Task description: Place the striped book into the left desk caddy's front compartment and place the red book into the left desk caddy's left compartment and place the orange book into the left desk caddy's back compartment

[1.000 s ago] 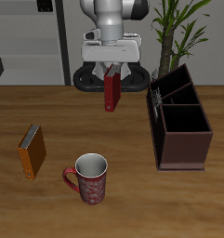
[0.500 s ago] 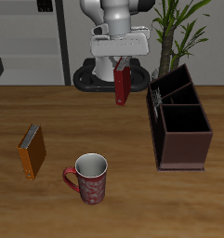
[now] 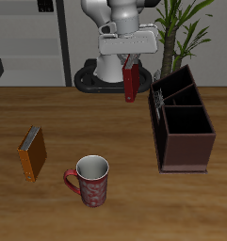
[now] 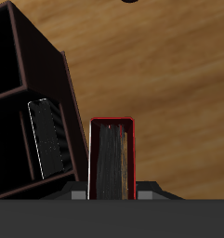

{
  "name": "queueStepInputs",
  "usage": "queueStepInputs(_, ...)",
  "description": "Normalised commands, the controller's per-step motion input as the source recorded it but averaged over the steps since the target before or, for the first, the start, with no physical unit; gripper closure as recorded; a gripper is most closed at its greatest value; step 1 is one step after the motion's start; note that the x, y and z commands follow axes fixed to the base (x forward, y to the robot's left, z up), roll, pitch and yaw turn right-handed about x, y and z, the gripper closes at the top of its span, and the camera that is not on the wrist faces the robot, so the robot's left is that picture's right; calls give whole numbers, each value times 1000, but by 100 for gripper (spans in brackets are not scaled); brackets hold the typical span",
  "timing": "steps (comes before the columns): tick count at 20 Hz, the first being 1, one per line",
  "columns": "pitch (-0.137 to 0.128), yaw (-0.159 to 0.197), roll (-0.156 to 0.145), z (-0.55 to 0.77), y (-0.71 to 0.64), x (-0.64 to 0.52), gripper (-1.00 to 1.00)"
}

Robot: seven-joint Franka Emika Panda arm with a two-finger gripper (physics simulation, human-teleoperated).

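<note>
Pincer (image 3: 131,62) clenched on the red book (image 3: 130,83), held upright in the air above the worktop (image 3: 115,132), beside the left desk caddy (image 3: 184,132). Striped book (image 4: 50,139) apparently already stands inside one caddy compartment. Orange book (image 3: 32,153) lies well apart.

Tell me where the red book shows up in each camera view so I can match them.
Exterior view: the red book hangs upright from the gripper, above the table, near the left desk caddy.
Wrist view: the red book is seen end-on between the jaws, beside the caddy's wall.
Shared landmark: the left desk caddy.
</note>
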Motion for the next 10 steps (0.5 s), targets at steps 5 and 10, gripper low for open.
queueStepInputs(5, 15, 22, -29, -216, 228, -176, 100)
queueStepInputs(10, -56, 12, -50, -57, 218, -308, 100)
